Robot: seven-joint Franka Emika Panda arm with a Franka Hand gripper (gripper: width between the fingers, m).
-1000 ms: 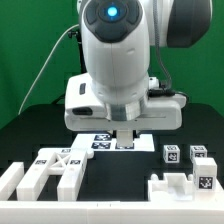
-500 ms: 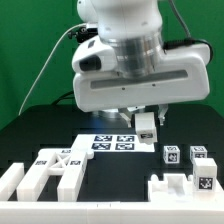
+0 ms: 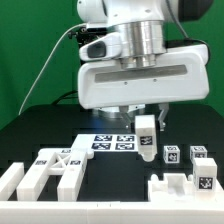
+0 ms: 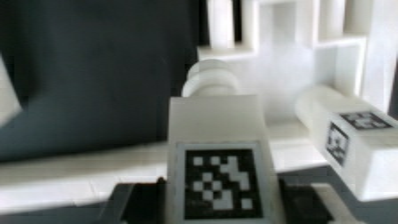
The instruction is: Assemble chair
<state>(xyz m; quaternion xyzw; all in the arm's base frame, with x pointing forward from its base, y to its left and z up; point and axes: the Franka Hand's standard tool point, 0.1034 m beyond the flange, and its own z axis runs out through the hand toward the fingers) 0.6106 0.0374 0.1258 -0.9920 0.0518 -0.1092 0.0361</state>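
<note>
One chair piece [image 3: 146,138] is clamped aloft by the gripper [image 3: 146,118]; left pieces [image 3: 50,172] and right pieces [image 3: 186,178] appear unjoined, so assembly is judged early.

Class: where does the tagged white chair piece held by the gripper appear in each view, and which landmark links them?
Exterior view: the held piece hangs upright under the arm, just to the exterior view's right of centre.
Wrist view: it fills the near centre, tag facing the camera.
Shared landmark: the black tabletop.
</note>
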